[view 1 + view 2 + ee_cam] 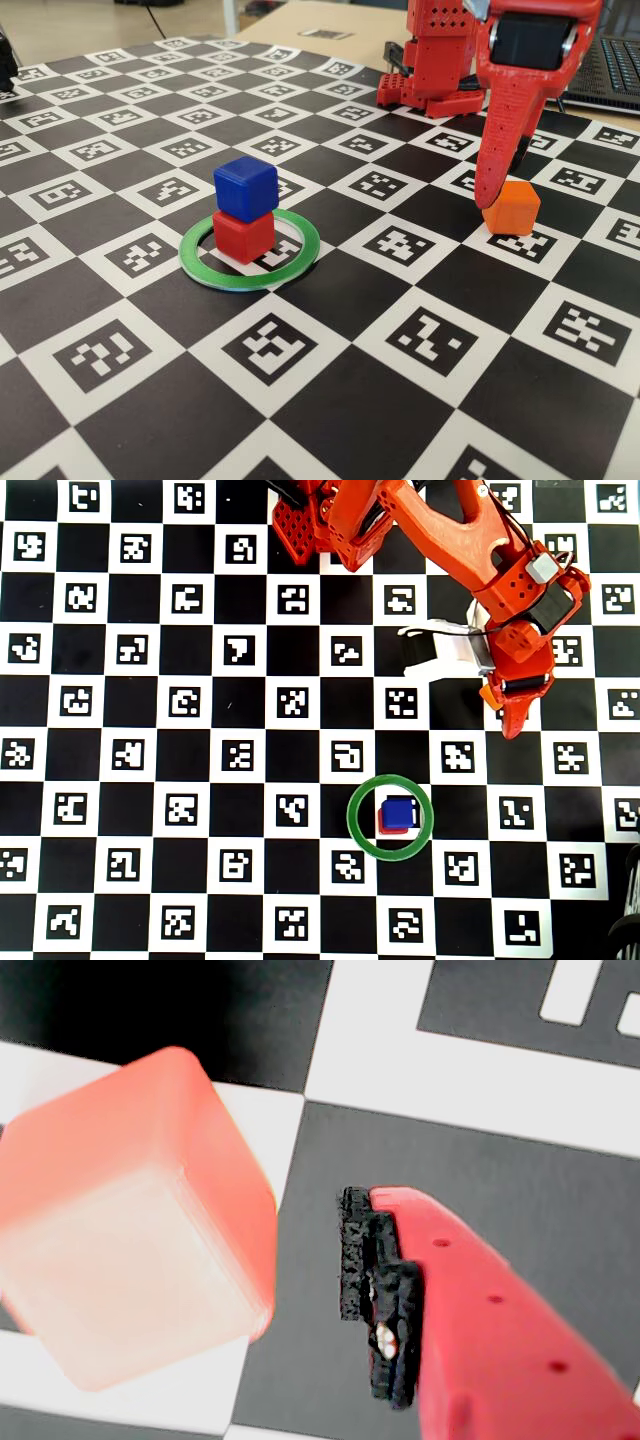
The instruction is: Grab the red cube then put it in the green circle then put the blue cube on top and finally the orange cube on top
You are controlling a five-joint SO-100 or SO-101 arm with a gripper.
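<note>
Checkered marker board (330, 400) carries the orange cube (511, 208) beside the spread, empty claw (497, 190).

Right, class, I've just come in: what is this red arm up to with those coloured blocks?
It is stacking blocks inside the green ring. The red block already sits in the ring with the blue block on top. The arm's tool is now down at the orange block, which rests on the checkered mat away from the ring. The tool looks open, with the block not yet gripped.
</note>
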